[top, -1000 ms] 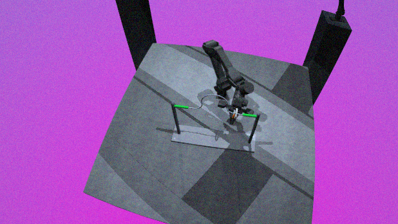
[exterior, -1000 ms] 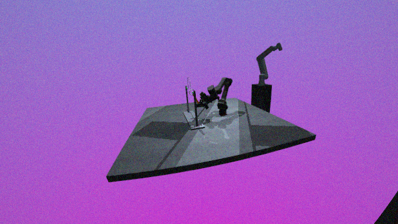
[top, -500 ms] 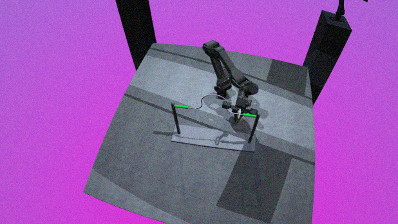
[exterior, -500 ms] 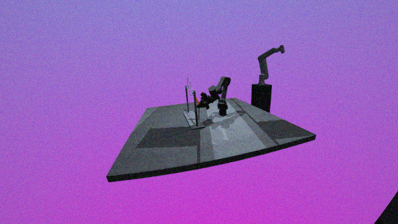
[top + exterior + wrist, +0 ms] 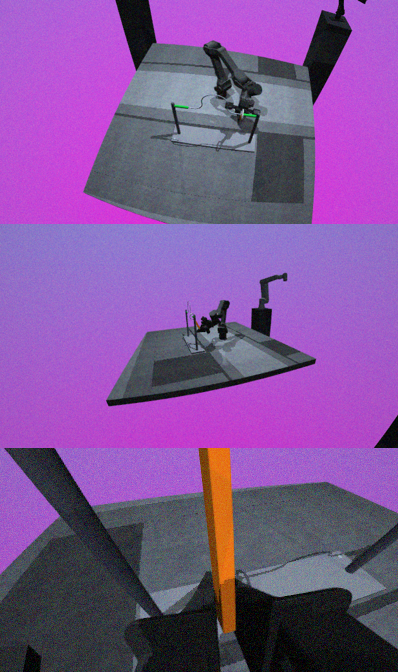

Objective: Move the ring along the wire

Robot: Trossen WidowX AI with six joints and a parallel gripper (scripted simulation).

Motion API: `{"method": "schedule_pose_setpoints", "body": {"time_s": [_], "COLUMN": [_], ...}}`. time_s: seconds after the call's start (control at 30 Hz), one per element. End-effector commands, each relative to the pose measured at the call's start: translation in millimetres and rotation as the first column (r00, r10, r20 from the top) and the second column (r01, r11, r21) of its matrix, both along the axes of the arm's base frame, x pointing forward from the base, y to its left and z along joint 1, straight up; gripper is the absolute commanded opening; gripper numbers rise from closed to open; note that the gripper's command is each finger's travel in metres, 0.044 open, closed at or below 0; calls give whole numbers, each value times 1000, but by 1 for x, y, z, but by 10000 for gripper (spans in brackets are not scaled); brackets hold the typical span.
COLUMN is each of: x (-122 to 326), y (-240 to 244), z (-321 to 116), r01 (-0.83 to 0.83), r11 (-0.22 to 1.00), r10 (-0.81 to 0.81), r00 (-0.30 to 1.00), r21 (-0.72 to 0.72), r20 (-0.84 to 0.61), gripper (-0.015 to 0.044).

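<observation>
Firmly in the end effector (image 5: 241,113) (image 5: 200,329) (image 5: 227,613), the orange handle (image 5: 239,118) (image 5: 198,325) (image 5: 220,523).

Your top view looks steeply down from above onto the whole table (image 5: 193,167) (image 5: 180,353), with the arm (image 5: 232,65) (image 5: 223,317) toward its upper edge. Your exterior view stands farther off, looking from the side, nearly along the line of the posts. Both share the table, arm and posts. Your wrist view sits close behind the fingers, facing the orange handle (image 5: 223,533) and the baseplate (image 5: 310,575) beyond.
</observation>
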State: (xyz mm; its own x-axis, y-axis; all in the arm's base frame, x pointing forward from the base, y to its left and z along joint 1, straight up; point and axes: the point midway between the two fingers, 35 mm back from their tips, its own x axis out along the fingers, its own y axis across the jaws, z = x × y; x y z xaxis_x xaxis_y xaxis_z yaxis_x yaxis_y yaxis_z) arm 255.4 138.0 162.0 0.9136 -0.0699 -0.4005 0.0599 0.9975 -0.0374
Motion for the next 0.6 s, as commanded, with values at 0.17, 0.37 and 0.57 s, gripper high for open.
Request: {"method": "schedule_pose_setpoints", "body": {"time_s": [0.17, 0.37, 0.57], "x": [1, 0, 0], "y": [11, 17, 20], "z": [1, 1, -1], "r01": [4, 4, 4], "r11": [1000, 1000, 1000], "r10": [-4, -4, -4], "r00": [1000, 1000, 1000], "r21": [2, 3, 3], "r20": [2, 2, 3], "gripper": [-150, -150, -150]}}
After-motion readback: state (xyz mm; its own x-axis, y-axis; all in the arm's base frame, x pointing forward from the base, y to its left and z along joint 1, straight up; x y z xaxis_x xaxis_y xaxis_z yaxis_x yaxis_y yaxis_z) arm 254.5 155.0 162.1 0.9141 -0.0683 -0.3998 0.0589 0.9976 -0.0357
